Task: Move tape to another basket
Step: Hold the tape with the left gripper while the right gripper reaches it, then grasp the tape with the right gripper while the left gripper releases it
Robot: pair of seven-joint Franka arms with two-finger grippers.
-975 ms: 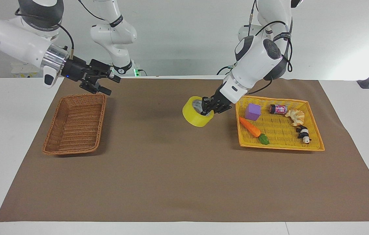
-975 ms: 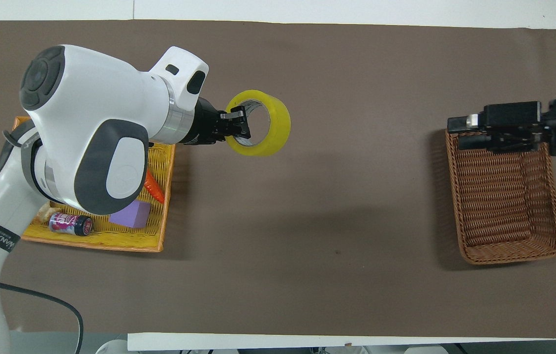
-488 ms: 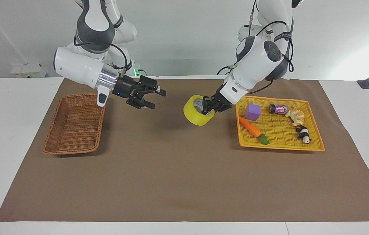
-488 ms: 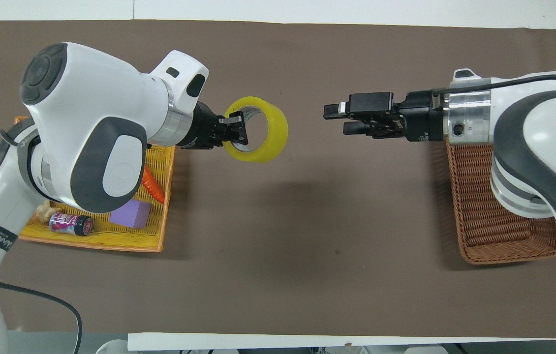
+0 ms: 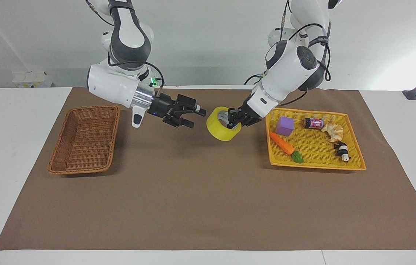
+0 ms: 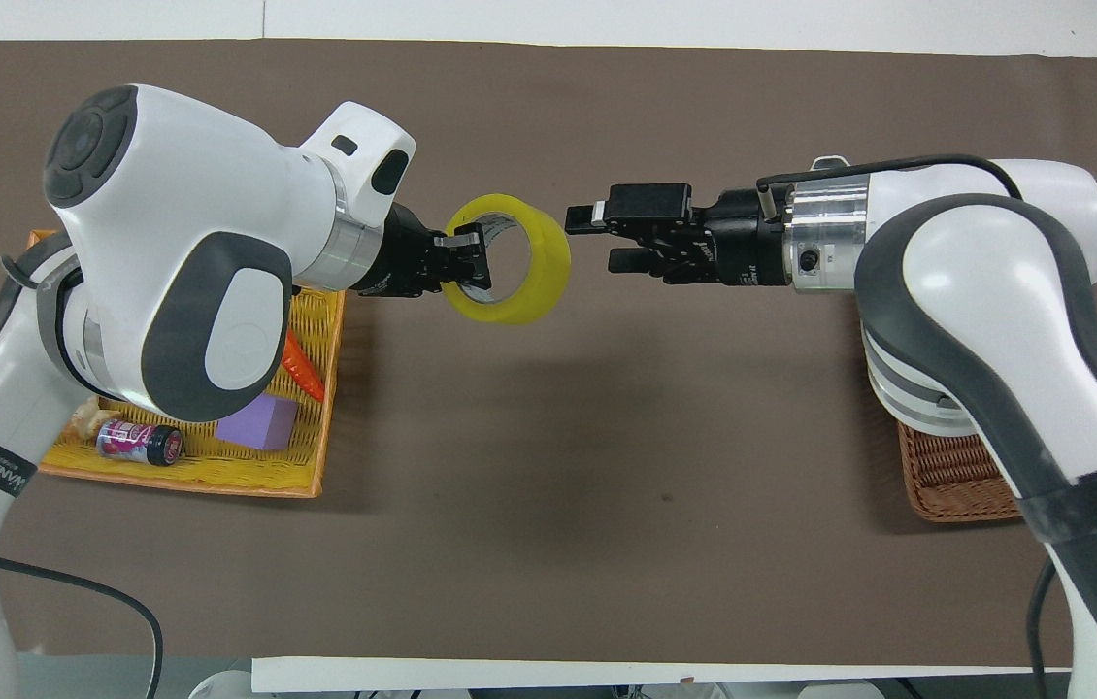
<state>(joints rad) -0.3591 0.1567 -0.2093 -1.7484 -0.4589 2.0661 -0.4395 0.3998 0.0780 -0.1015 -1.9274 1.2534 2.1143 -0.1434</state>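
The yellow tape (image 5: 219,133) (image 6: 553,260) hangs in the air over the brown mat, beside the yellow tray. My left gripper (image 5: 234,120) (image 6: 468,255) is shut on the roll's wall, one finger inside the white core. My right gripper (image 5: 196,117) (image 6: 597,239) is open and level with the roll, its fingertips just short of the roll's outer face on the side away from the left gripper. The brown wicker basket (image 5: 84,140) (image 6: 956,478) sits at the right arm's end of the mat; in the overhead view the right arm covers most of it.
The flat yellow tray (image 5: 314,166) (image 6: 199,481) at the left arm's end holds a purple block (image 5: 285,126), a carrot (image 5: 281,143), a small can (image 5: 313,123), a croissant (image 5: 333,131) and a black-and-white toy (image 5: 342,151). Brown mat (image 5: 208,198) spans the table.
The right arm has swung from over the wicker basket across the mat until its open gripper is next to the tape. The left gripper and the tape have barely moved.
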